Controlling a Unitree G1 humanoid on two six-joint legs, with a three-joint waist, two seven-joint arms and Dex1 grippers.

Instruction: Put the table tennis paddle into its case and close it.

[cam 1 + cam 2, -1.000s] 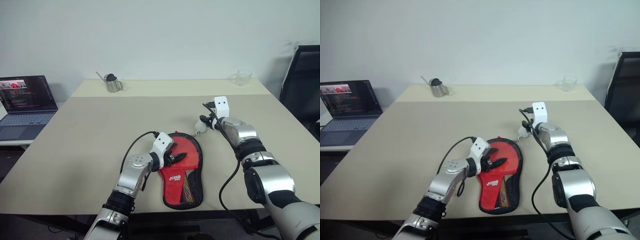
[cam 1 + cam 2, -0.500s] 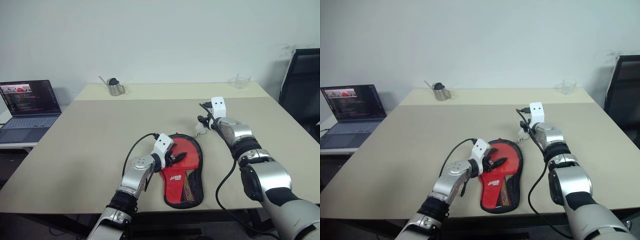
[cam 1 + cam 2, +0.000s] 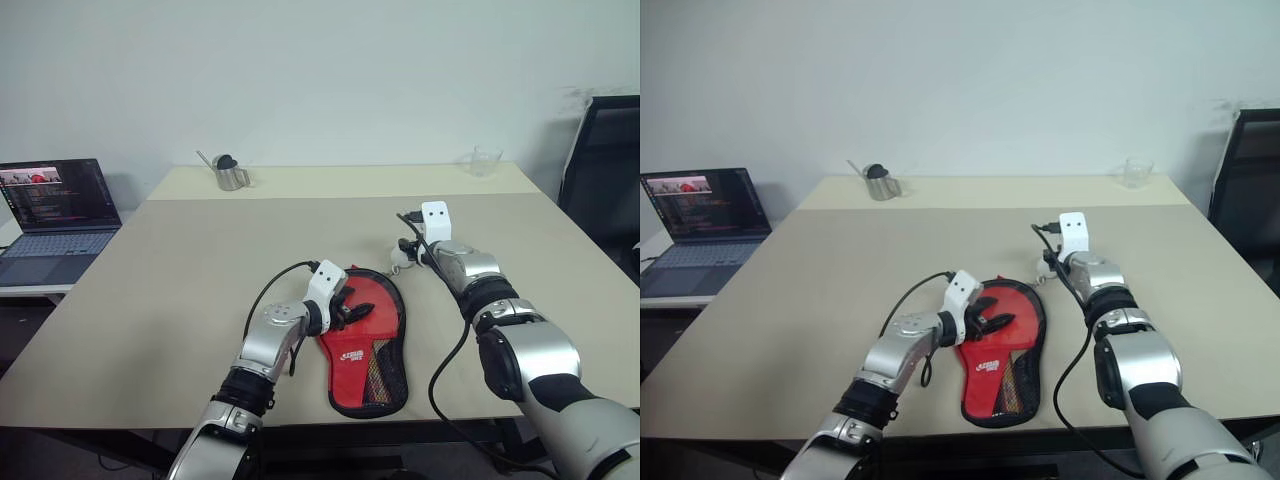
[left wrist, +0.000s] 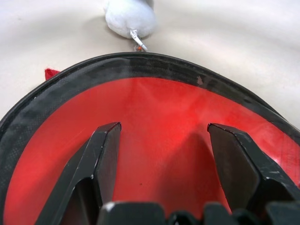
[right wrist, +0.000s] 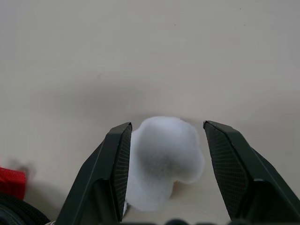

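The case (image 3: 366, 342) lies flat on the table, red side up, with its mesh pocket and white logo toward me. My left gripper (image 3: 352, 311) stands open over its round red face (image 4: 154, 108), one finger on each side and nothing between them. The white plush keychain (image 5: 164, 152) lies on the table off the case's far rim. My right gripper (image 5: 166, 126) is open with the plush between its fingers; one finger is beside it and the other stands apart. The table tennis paddle is in the case.
An open laptop (image 3: 55, 205) sits on a side table at the left. A metal cup (image 3: 230, 172) and a clear glass (image 3: 485, 160) stand at the table's far edge. A black chair (image 3: 605, 170) stands at the right.
The camera view has shifted a little. Both grippers keep their places and their openings, and the case has not moved.
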